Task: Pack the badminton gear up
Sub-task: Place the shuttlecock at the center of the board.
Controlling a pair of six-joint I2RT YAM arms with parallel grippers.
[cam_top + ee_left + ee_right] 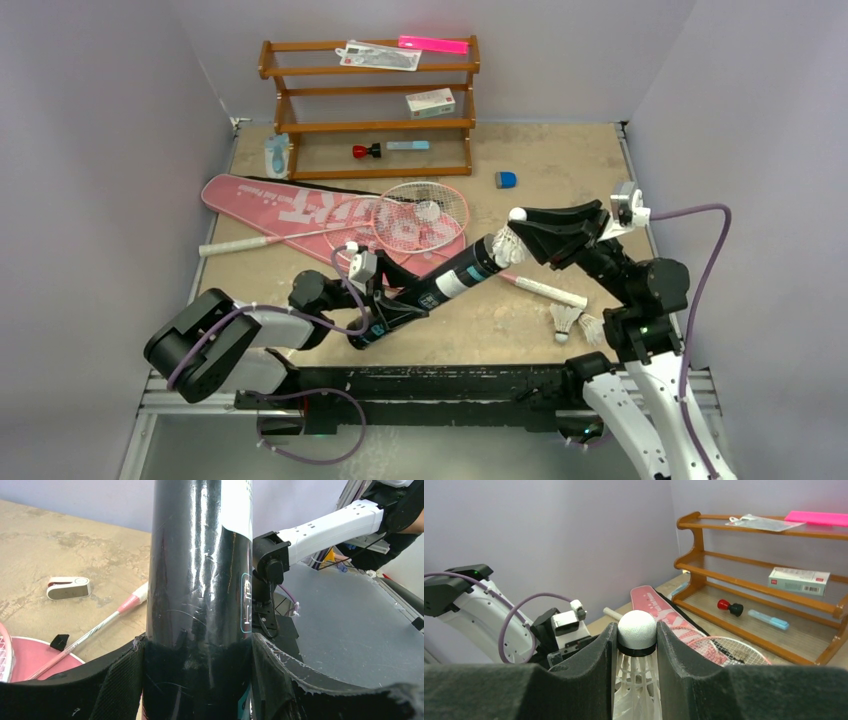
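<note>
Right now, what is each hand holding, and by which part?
Left hand: black tube, around its middle. Right hand: shuttlecock, at its cork.

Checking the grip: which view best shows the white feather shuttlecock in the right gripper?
Right wrist view: the white feather shuttlecock is centred, clamped in the right gripper. Top view shows it small, at the mouth of the long black tube; left wrist view, nothing.

A glossy black tube (200, 570) fills the middle of the view, standing upright between the padded fingers (117, 680) of the left end effector (197, 680), which clamp it from both sides. To the left, on the tan surface (60, 535), lie a small white-and-grey object (69, 587), a racket (100, 630) with a pink shaft and white handle, and a corner of the pink bag (30, 652). To the right, the right arm (332, 525) slants in, white with a black joint.
</note>
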